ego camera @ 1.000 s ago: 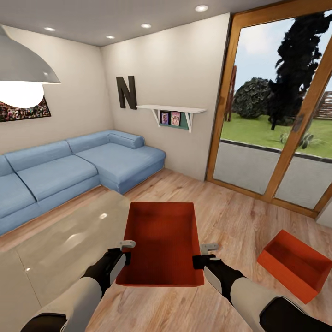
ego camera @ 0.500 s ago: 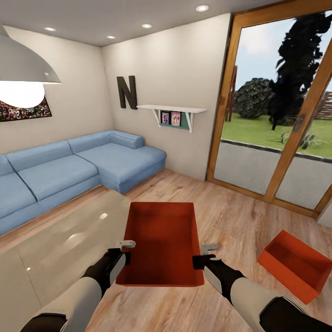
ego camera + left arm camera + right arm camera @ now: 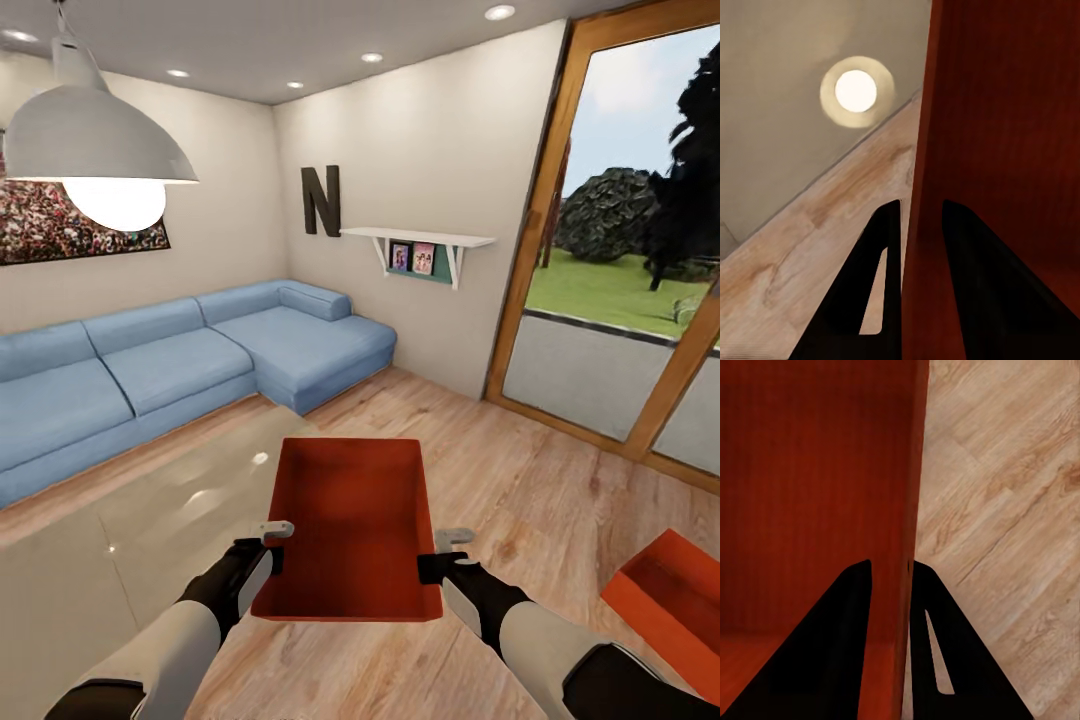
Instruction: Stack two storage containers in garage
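Living room, one storage container carried between both grippers, the other on the floor.

We see the blue sectional sofa (image 3: 200,360) along the left of the head view, glass doors (image 3: 640,300) on the right, a glossy pale table (image 3: 120,540) at lower left over light wood-plank floor (image 3: 500,480). A white pendant lamp (image 3: 95,140) hangs at upper left. The held storage container (image 3: 350,530) sits low centre, raised off the planks and level. Second storage container (image 3: 670,610) lies at the lower right edge, well apart, partly cut off. Left gripper (image 3: 272,545) is clamped on the held box's left wall, one finger (image 3: 881,285) outside and one inside. Right gripper (image 3: 437,552) pinches the right wall the same way, wall between its fingers (image 3: 937,652).
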{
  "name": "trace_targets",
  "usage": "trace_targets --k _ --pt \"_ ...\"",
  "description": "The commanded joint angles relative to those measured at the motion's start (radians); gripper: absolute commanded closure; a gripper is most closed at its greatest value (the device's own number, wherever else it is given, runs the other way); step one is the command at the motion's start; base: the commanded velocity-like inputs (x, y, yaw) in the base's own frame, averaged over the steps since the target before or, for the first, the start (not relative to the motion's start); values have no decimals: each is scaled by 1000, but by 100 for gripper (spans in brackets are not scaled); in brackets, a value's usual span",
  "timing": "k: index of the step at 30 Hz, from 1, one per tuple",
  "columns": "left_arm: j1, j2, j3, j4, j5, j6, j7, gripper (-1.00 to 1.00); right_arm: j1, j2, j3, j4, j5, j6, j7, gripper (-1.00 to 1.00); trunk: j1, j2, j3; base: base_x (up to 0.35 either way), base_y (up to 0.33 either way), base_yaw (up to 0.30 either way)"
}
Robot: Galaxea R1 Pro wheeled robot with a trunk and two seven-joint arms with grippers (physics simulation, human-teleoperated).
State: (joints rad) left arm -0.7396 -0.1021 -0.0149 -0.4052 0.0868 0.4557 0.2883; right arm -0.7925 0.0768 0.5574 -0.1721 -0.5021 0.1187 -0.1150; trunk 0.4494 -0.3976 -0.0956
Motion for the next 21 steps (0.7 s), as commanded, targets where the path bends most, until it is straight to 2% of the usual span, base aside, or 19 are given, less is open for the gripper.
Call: trace_targets --k 1,21 --pt "-1 1 4 -3 -11 8 11 100 -1 -6 1 0 2 6 -57 100 1 -2 -2 0 0 281" --pt "-1 1 4 -3 -11 8 11 100 -1 -6 1 -1 2 6 -58 100 1 -2 13 0 0 277"
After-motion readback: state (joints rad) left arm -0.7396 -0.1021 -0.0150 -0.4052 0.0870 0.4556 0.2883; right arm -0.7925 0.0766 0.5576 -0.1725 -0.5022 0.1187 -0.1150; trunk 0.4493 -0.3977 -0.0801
